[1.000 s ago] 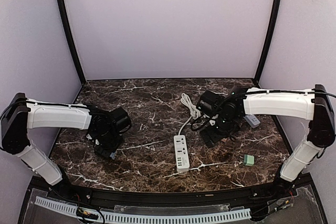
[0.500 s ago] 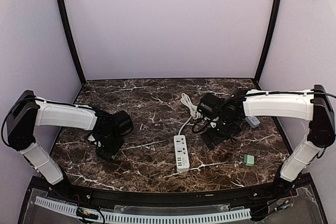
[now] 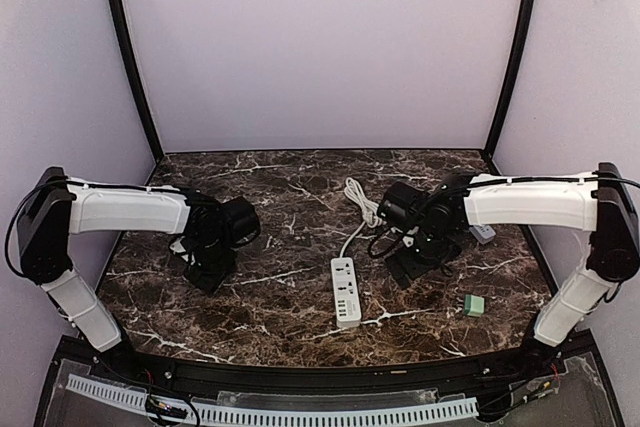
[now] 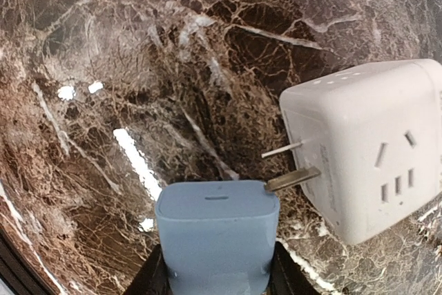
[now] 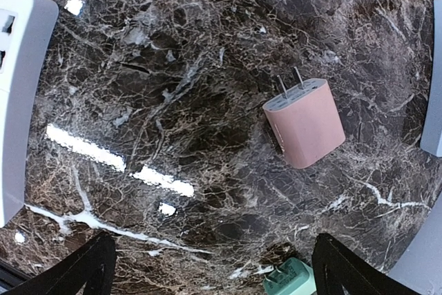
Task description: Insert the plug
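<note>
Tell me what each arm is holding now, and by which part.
The left gripper clamps the blue charger by its two side faces. The right gripper is open and holds nothing.

The dark marble bench (image 3: 290, 182) carries a white power strip (image 3: 346, 304), with its cord (image 3: 357, 202) coiled behind the strip. Right of the strip lie a pink plug (image 5: 304, 122), a green plug (image 3: 474, 305) and a grey adapter (image 3: 482, 232). A white cube adapter (image 4: 366, 150) lies left of the strip.

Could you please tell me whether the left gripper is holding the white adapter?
No, the left gripper clamps the blue charger, while the white adapter lies beside it on the table.
</note>
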Tool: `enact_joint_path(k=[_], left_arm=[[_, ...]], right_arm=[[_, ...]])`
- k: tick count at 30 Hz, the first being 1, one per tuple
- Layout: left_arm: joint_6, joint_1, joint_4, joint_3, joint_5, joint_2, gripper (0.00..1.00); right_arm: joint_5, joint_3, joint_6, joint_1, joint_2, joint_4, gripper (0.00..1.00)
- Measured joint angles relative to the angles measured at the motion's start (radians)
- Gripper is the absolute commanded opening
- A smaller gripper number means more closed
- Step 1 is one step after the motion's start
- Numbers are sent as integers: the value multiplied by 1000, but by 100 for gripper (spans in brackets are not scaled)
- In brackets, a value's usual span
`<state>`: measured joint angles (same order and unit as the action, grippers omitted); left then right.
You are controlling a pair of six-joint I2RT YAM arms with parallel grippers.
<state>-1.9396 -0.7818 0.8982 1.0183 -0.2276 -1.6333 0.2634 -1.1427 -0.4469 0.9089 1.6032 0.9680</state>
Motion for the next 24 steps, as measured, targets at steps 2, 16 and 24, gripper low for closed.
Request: enact_joint_path(k=[2, 16, 24], left_arm=[[27, 0, 27, 26, -10, 0, 13], [323, -21, 89, 74, -46, 124, 1], [580, -21, 27, 126, -74, 156, 1]], right_arm=[[1, 1, -1, 0, -8, 0, 99], [19, -9, 1, 0, -85, 0, 99], [24, -25, 7, -15, -149, -1, 99]])
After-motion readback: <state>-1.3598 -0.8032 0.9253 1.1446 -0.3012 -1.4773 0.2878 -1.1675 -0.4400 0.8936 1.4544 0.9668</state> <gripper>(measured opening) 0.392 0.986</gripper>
